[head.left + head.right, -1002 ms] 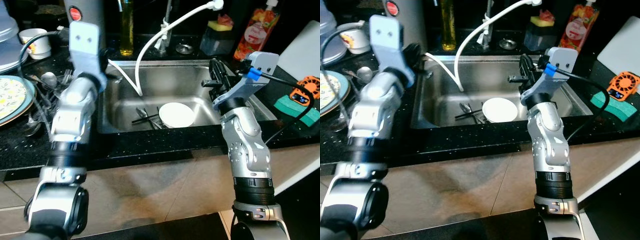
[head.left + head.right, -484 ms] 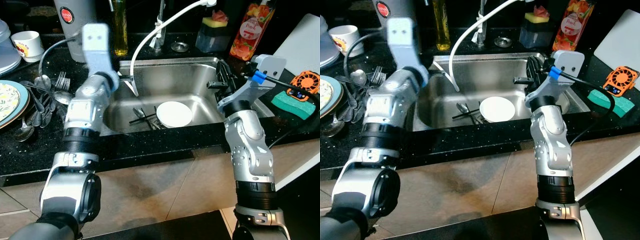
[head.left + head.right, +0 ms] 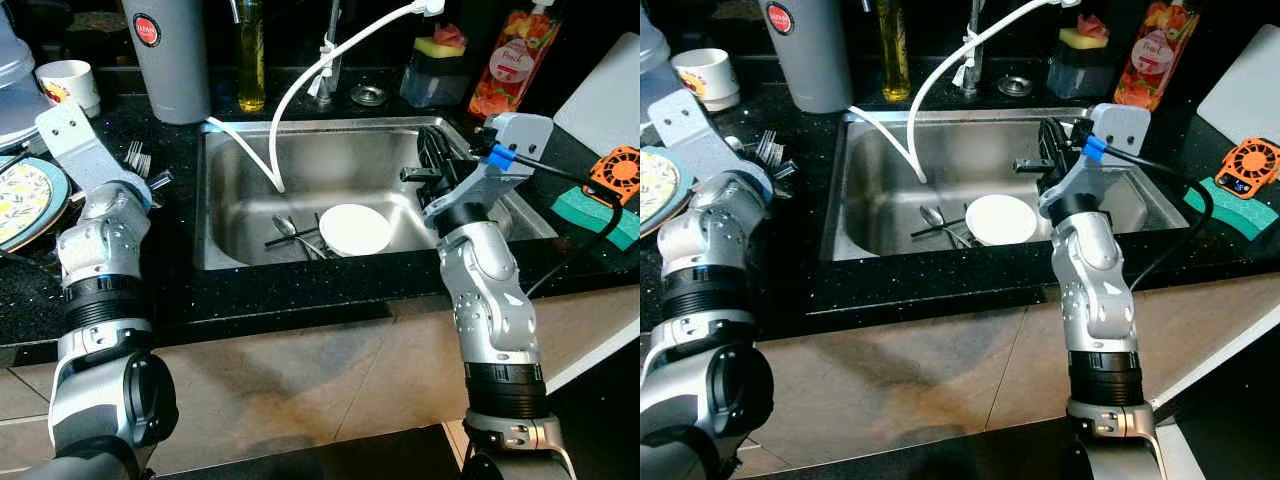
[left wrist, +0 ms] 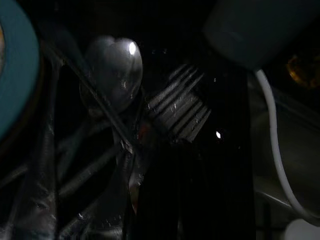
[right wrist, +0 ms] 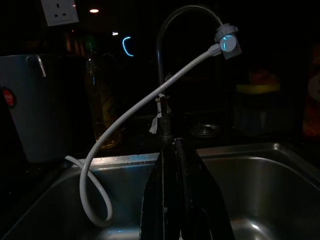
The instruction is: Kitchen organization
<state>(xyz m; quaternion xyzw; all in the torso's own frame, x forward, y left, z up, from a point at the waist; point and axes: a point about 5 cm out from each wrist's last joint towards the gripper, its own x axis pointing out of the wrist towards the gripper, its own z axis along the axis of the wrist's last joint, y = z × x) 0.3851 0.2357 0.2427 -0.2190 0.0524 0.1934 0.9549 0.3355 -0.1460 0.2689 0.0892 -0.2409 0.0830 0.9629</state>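
My left gripper [image 3: 148,183] is low over the black counter, left of the sink, at a pile of cutlery [image 3: 135,155]. Its wrist view is dark but makes out a spoon [image 4: 116,70] and forks [image 4: 180,107] just ahead. A patterned plate [image 3: 22,200] lies left of the pile. My right gripper [image 3: 432,160] hangs over the right side of the steel sink [image 3: 225,150], shut and holding nothing, its fingers [image 5: 172,175] pointing at the tap. In the sink lie a white dish [image 3: 354,228] and some cutlery [image 3: 290,232].
A white hose [image 3: 300,90] loops from the tap into the sink. Behind stand a grey canister [image 3: 165,55], an oil bottle [image 3: 252,55], a cup [image 3: 68,85], a sponge holder [image 3: 440,70] and a red soap bottle [image 3: 510,65]. At the right lie a green sponge [image 3: 595,205] and a white board [image 3: 600,90].
My left arm has swung from the sink's left edge out to the left and down over the cutlery pile. The right arm has stayed put; the camera shifted a little.
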